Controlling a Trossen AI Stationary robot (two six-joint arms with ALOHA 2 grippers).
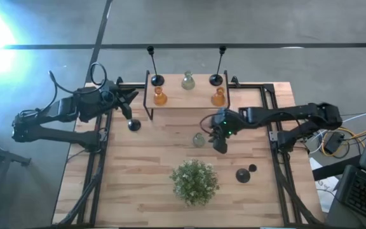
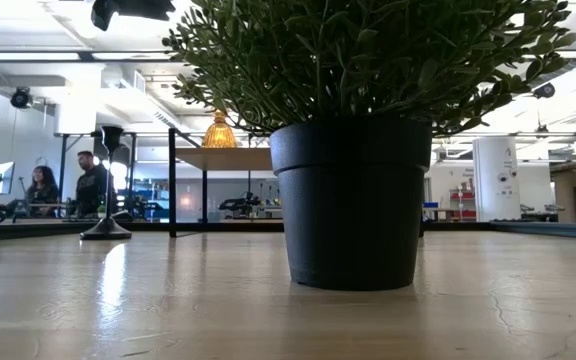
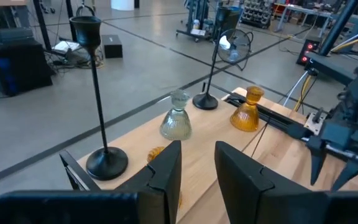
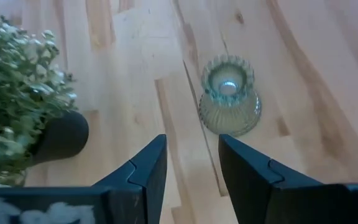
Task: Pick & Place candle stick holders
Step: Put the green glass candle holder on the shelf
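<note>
A raised shelf (image 1: 186,102) at the table's far side carries two tall black holders (image 1: 152,79) (image 1: 216,79), a pale green glass holder (image 1: 188,81) and two amber glass holders (image 1: 160,97) (image 1: 218,97). A short black holder (image 1: 134,124) stands on the table left of the shelf, and another (image 1: 243,175) is to the right of the plant. A pale green glass holder (image 1: 199,139) (image 4: 230,96) stands on its base mid-table. My right gripper (image 1: 220,144) (image 4: 192,146) is open and empty just to its right. My left gripper (image 1: 129,102) (image 3: 197,155) is open and empty at the shelf's left end.
A bushy green plant (image 1: 196,181) in a black pot (image 2: 353,200) stands near the table's front middle, close to my right gripper. Black rails (image 1: 97,172) run along the table's left and right sides. People (image 2: 63,185) sit in the room behind the table.
</note>
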